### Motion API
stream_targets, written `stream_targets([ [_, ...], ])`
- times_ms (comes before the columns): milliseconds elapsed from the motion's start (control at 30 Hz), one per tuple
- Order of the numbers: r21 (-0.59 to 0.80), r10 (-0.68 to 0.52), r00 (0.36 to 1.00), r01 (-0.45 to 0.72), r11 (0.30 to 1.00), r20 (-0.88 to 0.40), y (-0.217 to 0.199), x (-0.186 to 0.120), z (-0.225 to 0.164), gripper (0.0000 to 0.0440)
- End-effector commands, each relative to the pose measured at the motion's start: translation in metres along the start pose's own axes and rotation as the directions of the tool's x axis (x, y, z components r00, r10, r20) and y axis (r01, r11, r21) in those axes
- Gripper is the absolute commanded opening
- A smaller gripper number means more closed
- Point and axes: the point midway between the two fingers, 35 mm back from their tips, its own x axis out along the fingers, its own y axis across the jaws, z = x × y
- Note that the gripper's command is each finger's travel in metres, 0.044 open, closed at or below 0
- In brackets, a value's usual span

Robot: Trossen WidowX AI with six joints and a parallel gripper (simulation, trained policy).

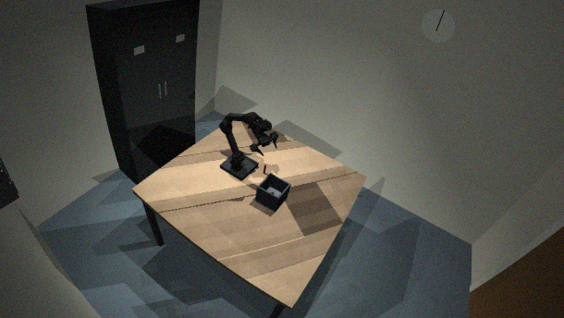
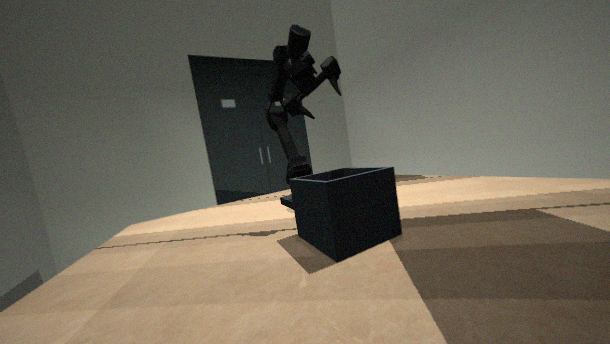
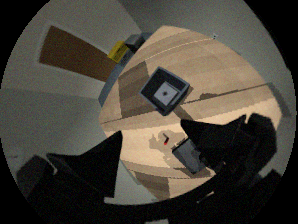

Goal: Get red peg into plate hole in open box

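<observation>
The red peg (image 1: 264, 168) (image 3: 166, 140) stands upright on the table between the arm's base and the box; it does not show in the exterior view. The dark, open-topped box (image 1: 268, 200) (image 2: 352, 215) (image 3: 152, 104) stands on the table. A light plate (image 3: 171, 98) with a small dark hole lies at its bottom. My gripper (image 1: 269, 151) (image 2: 327, 106) (image 3: 152, 128) is wide open and empty. It hangs above the table, higher than the peg and the box. In the wrist view the peg shows below the gap between the fingertips, toward the right finger.
The arm's base (image 1: 239, 168) (image 3: 188, 156) stands on the wooden table (image 1: 203, 185) (image 2: 200, 280) close to the peg. The box walls rise on the peg's other side. A dark cabinet (image 1: 153, 97) (image 2: 240, 135) stands behind the table.
</observation>
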Motion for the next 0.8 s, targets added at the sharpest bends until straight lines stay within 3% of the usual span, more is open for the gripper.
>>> stream_targets([
  [0,0.033,-0.014,0.998,0.017,0.999,-0.063,0.001,0.012,-0.01,0.044],
  [333,0.128,-0.081,0.962,0.118,0.985,-0.26,0.004,0.045,-0.048,0.044],
  [767,0.205,-0.211,0.863,0.335,0.92,-0.46,-0.007,0.079,-0.1,0.044],
])
